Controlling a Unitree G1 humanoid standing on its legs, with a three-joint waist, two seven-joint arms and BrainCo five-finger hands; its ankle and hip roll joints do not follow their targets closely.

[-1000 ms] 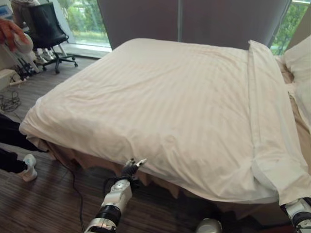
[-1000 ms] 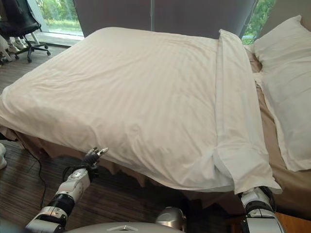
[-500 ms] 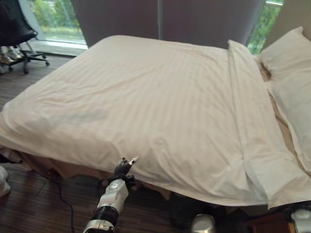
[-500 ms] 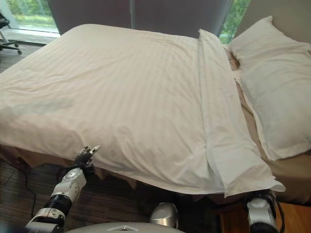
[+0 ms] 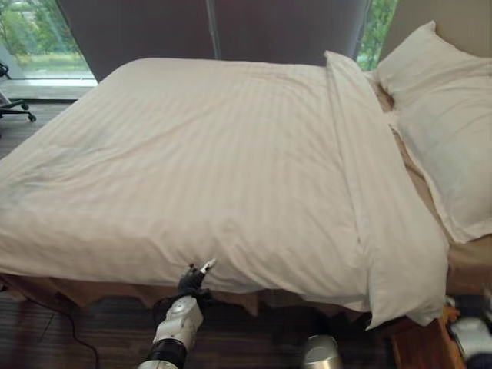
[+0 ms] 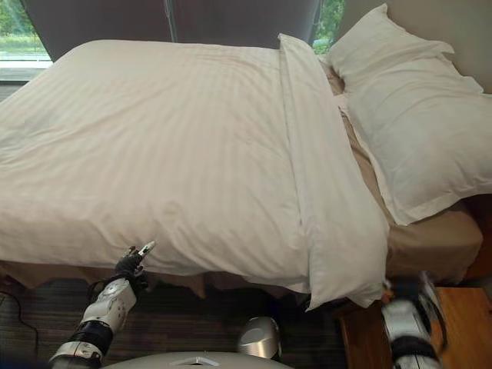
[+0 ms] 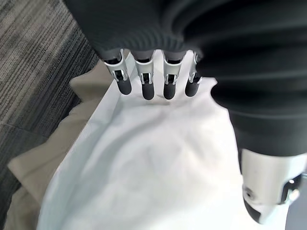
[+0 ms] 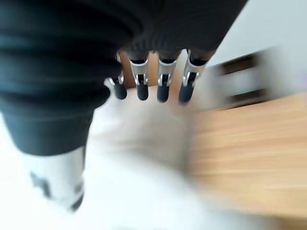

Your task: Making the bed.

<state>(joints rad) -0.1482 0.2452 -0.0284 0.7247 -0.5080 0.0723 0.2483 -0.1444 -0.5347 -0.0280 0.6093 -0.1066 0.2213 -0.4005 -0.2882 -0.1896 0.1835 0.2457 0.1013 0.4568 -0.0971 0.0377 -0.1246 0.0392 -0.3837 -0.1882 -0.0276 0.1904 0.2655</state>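
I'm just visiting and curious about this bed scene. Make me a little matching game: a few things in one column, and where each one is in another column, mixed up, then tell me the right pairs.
Things:
1. duvet
2. pillow
3. left hand
4. wooden bedside table

Places:
A. at the head of the bed, on the robot's right
B. on the floor side, past the bed's near right corner
C. spread over most of the bed, top edge folded back
D. at the duvet's near edge, fingers straight

Pairs: 1-C, 2-A, 3-D, 4-B
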